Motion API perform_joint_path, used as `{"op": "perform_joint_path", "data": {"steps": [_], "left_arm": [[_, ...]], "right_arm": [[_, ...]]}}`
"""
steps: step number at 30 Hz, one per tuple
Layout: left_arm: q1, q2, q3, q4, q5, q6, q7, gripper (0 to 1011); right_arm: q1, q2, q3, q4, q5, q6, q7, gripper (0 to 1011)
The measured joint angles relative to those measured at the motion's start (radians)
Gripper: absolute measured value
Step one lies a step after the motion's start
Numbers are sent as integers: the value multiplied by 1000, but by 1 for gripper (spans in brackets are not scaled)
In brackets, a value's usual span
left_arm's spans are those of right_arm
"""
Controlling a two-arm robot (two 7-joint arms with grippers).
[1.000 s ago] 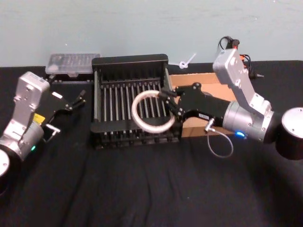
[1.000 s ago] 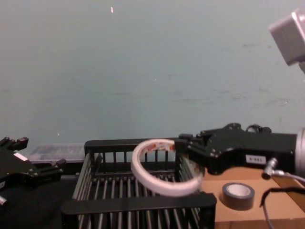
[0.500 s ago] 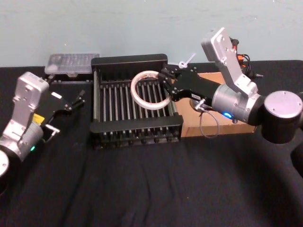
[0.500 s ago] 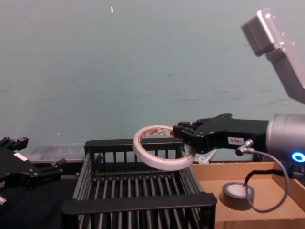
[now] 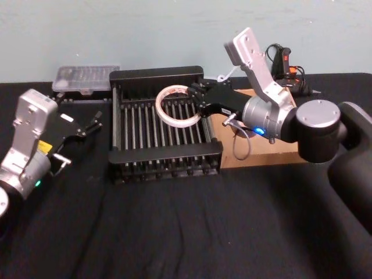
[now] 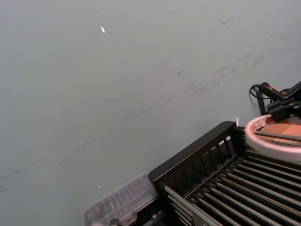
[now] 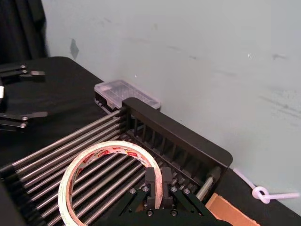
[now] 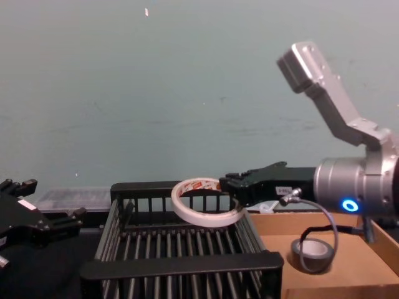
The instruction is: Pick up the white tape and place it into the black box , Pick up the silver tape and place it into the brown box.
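The white tape (image 5: 176, 106) hangs tilted in the right pincer (image 5: 196, 100), whose fingers are clamped on its rim, above the far part of the black box (image 5: 163, 168). Behind the pincer's arm, the silver tape (image 8: 312, 255) lies in the brown box (image 8: 336, 280). The left pincer (image 5: 93, 123) is parked beside the black box, fingers spread, holding nothing.

Materials, mostly matt
black box (image 5: 157, 78) matt plastic, glossy metal floor rods; brown box (image 8: 349, 274) plain cardboard; white tape (image 7: 110, 181) smooth, slightly glossy
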Motion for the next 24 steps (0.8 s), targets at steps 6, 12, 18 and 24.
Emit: {"op": "perform_joint_path", "data": {"steps": [6, 12, 18, 24], "left_arm": [[0, 0, 0, 0, 0, 0, 0, 1001], [0, 0, 0, 0, 0, 0, 0, 1001], [0, 0, 0, 0, 0, 0, 0, 1001], [0, 0, 0, 0, 0, 0, 0, 1001]], "right_arm": [[29, -36, -1, 75, -20, 0, -3, 92], [43, -56, -2, 115, -36, -4, 2, 92], [44, -58, -2, 118, -38, -5, 3, 91], [43, -56, -2, 114, -37, -5, 4, 92]]}}
